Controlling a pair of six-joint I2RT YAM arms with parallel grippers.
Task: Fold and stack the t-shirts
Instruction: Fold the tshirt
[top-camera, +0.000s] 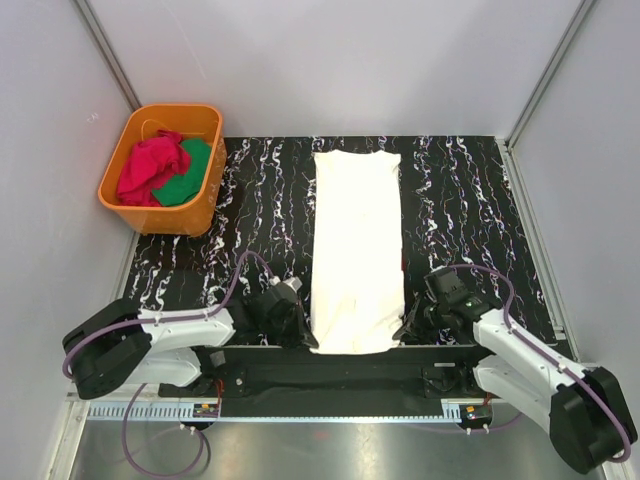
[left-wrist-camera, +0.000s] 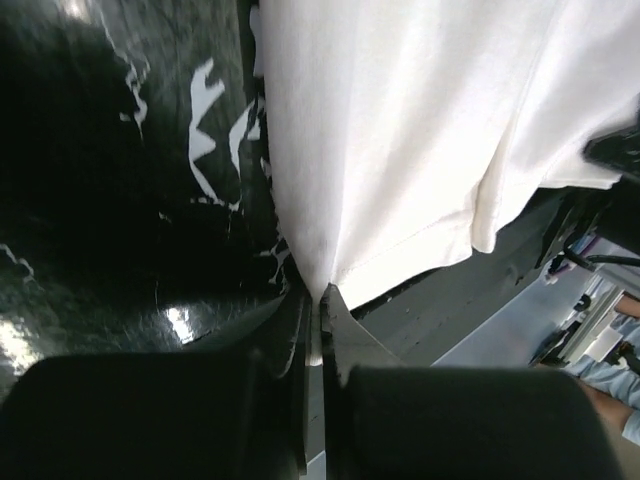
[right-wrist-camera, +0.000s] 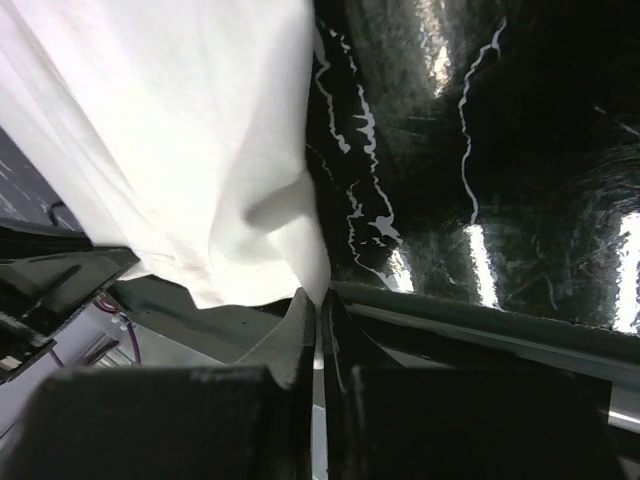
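Note:
The cream-white t-shirt (top-camera: 357, 250) lies as a long narrow strip down the middle of the black marbled mat, sleeves folded in, print hidden. My left gripper (top-camera: 303, 338) is shut on its near left corner; the left wrist view shows the cloth (left-wrist-camera: 400, 140) pinched between the jaws (left-wrist-camera: 318, 300). My right gripper (top-camera: 408, 328) is shut on its near right corner; the right wrist view shows the cloth (right-wrist-camera: 170, 150) running into the closed jaws (right-wrist-camera: 318, 300). A red garment (top-camera: 152, 166) lies crumpled in the orange tub; no script shows on it.
The orange tub (top-camera: 206, 190) stands at the back left, on the mat, holding the red cloth and a green cloth (top-camera: 187, 178). The black marbled mat (top-camera: 470, 200) covers the table. Grey walls close in on the left, back and right.

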